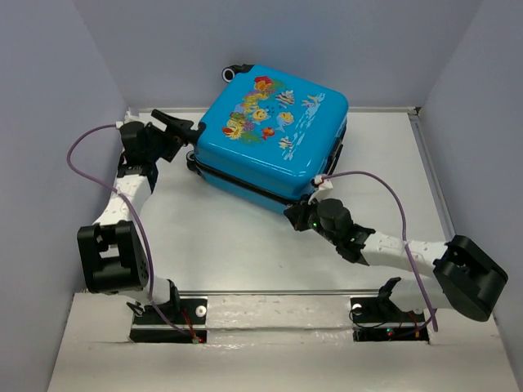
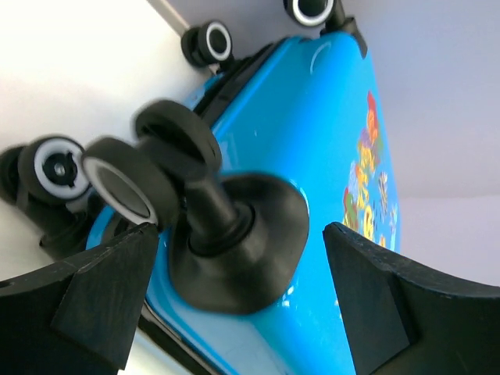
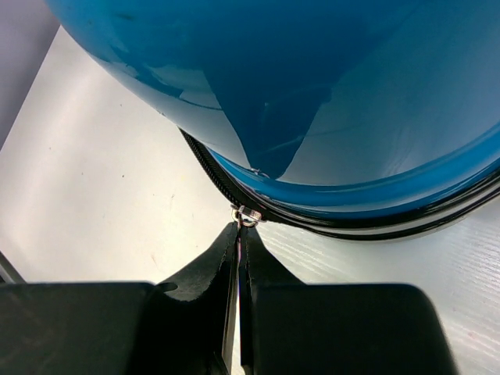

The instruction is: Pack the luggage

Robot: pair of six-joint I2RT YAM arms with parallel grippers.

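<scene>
Blue hard shell: luggage lies flat, lid on top, at the table's far middle; left gripper at its wheel end, right gripper at the near corner. Left wrist: jaws spread wide either side of a caster wheel, gripping nothing. Right wrist: fingers pinched together on the zipper pull. Lid closing looks done; zipping probably still to finish, extent unclear.

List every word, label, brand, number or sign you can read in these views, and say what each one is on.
None can be read.
Top view: on the luggage, faint pale marks beside the fish print may be lettering, too small to read.
Left wrist view: the print is blurred and seen at a slant.
Right wrist view: shell and zipper pull bear no text.
</scene>
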